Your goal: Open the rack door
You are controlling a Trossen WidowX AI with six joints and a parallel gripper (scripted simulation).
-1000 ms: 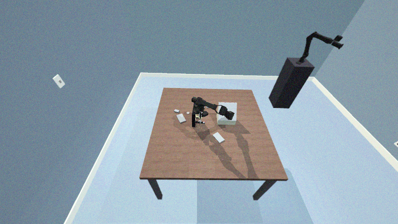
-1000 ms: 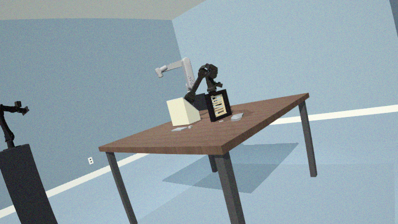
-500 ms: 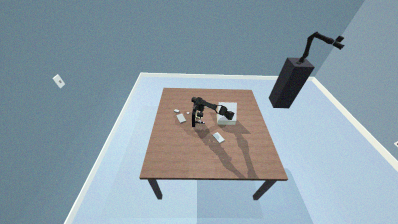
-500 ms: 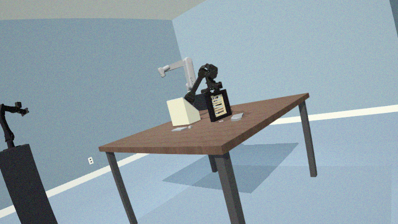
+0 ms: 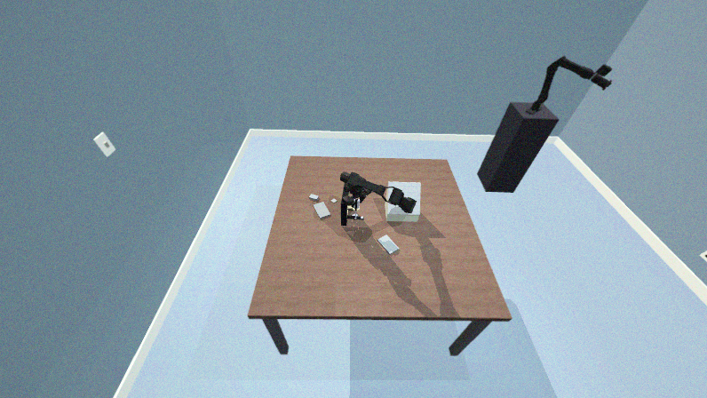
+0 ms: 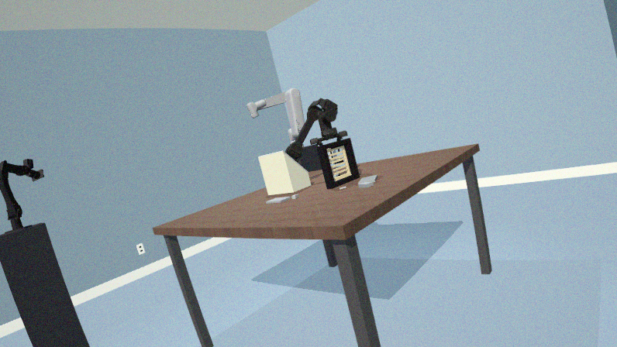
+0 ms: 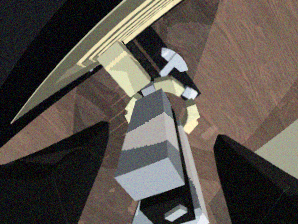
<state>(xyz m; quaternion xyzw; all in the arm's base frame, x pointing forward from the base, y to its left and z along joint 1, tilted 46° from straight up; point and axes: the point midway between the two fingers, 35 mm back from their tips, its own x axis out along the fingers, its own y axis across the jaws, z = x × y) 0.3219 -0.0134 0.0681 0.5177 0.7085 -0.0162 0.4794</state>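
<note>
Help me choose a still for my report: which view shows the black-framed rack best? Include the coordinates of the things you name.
The exterior view: the black-framed rack (image 5: 344, 215) (image 6: 326, 170) (image 7: 145, 23) shows its slatted face there. The top view gives a thin black strip; the wrist view, a cropped, slanted part.

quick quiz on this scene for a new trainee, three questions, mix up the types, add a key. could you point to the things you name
1. True or false: the gripper (image 5: 352, 198) (image 6: 330, 139) (image 7: 162, 135) is closed tight on the handle.
2. In the top view, what stands on the tall dark pedestal (image 5: 499, 143) (image 6: 39, 276) beyond the table (image 5: 316, 276) (image 6: 241, 219) (image 7: 250, 40)?
a) a lamp
b) a black arm
c) a pale box
3. Fill in: the rack's outer frame (image 5: 344, 212) (image 6: 327, 172) (image 7: 45, 65) is ____ in colour.

Key: 1 false; 2 b; 3 black
</note>
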